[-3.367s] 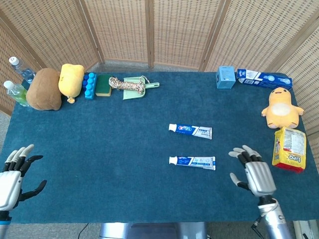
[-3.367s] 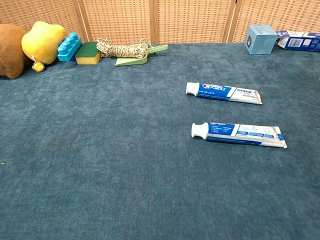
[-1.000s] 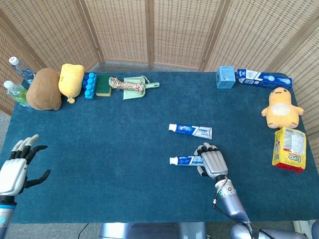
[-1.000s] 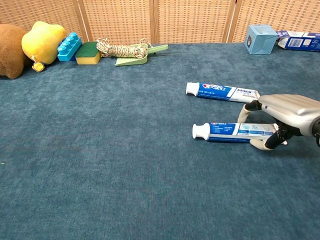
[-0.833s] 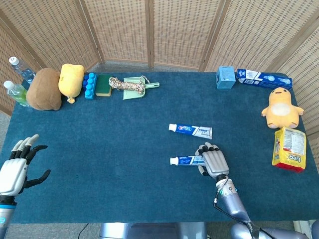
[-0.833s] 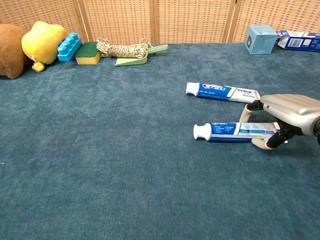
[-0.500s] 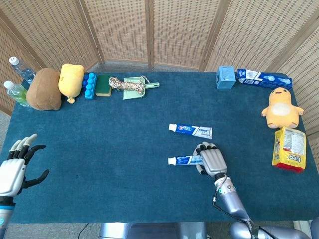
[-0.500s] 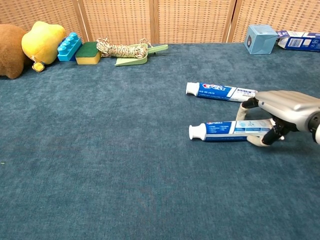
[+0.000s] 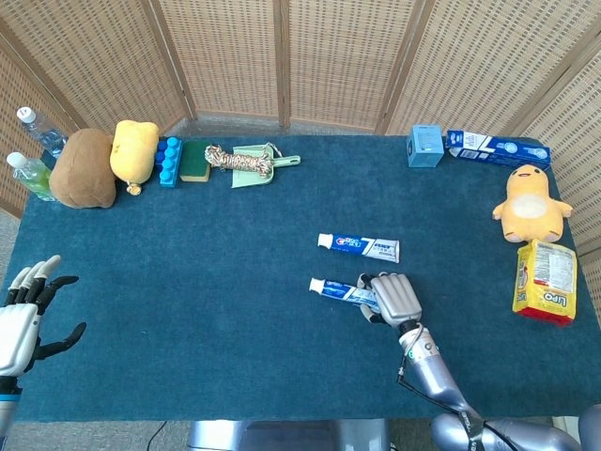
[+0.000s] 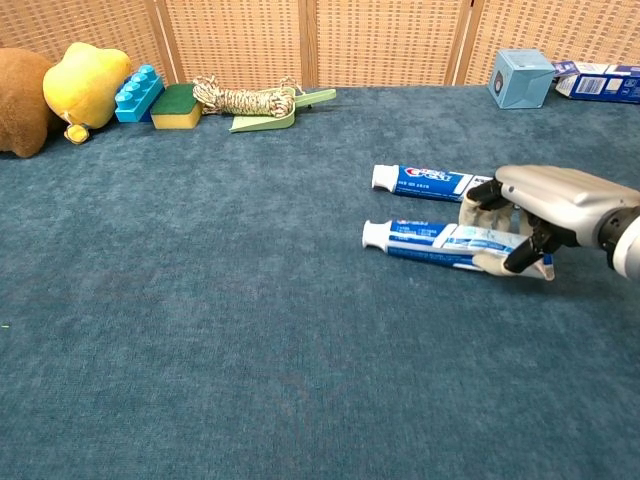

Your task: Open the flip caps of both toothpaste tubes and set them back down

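- The right hand (image 9: 394,296) grips the nearer toothpaste tube (image 9: 340,291) by its rear half, fingers curled over the top and thumb under the near edge; the white cap points toward the robot's left.
- The chest view shows what the head view cannot: the thumb (image 10: 497,264) pressed along the tube's underside and the tube (image 10: 430,241) sitting slightly tilted. Whether it is clear of the blue table cover (image 10: 250,320) cannot be told.
- The farther toothpaste tube (image 9: 359,246) lies flat just beyond the hand, cap also to the robot's left. In the chest view its tail end is hidden behind the right hand's fingers (image 10: 485,200).
- Both flip caps look closed; the hinge detail is too small to make out.
- Only the head view shows the left hand (image 9: 23,315), fingers spread and holding nothing, at the near left corner; its lower part is cut off by the picture edge.
- Only the head view shows the yellow duck plush (image 9: 531,204) and the yellow snack bag (image 9: 546,281) at the right edge, and two bottles (image 9: 28,169) at the far left.
- Both views show the brown plush (image 9: 83,168), yellow plush (image 9: 134,152), blue brick (image 9: 169,161), sponge (image 9: 195,161), coiled rope (image 9: 235,160), light-blue box (image 9: 425,146) and a toothpaste carton (image 9: 498,148); the chest view cuts off the brown plush and the carton.
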You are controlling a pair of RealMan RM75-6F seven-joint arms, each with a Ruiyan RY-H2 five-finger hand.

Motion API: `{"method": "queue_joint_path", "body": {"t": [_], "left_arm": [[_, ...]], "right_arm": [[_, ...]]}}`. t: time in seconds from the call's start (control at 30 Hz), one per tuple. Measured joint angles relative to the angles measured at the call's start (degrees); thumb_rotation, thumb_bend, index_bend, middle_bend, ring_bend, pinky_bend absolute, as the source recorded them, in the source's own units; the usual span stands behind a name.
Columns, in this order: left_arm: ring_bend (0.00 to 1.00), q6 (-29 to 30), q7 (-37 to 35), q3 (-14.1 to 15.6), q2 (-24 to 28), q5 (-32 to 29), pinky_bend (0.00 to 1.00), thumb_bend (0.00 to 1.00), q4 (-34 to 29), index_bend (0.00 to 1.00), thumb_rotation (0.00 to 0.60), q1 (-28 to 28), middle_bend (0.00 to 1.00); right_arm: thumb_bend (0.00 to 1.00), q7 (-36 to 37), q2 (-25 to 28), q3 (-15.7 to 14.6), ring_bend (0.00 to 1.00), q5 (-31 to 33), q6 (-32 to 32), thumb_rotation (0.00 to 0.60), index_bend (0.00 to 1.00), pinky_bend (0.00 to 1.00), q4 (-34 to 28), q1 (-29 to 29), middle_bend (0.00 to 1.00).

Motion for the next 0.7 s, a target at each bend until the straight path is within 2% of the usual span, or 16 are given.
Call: {"method": "queue_joint_path", "body": {"t": [0.27, 0.47, 0.7], "left_arm": [[0.0, -1.2, 0.6, 0.2, -0.4, 0.3, 0.02, 0.25, -0.4, 0.21, 0.6, -0.6, 0.05], [0.01, -4.2, 1.6, -0.1, -0.5, 0.5, 0.07, 0.25, -0.9, 0.21, 0.6, -2.7, 0.06], [0.04, -7.5, 2.5, -1.3, -1.3, -0.3, 0.16, 0.25, -2.4, 0.21, 0.6, -5.5, 0.08]], "right_arm": [[0.52, 9.4, 1.7, 0.2, 0.56, -3.8, -0.1, 0.6, 0.95, 0.63, 0.3, -0.7, 0.68], [0.53, 22.7, 5.0, 0.4, 0.61, -6.7, -1.5, 0.6, 0.96, 0.67, -1.1, -1.8, 0.72], [0.53, 38.7, 11.4, -0.1, 0.64, -12.1, -3.3, 0.6, 0.96, 0.7, -3.9, -3.1, 0.74]]}}
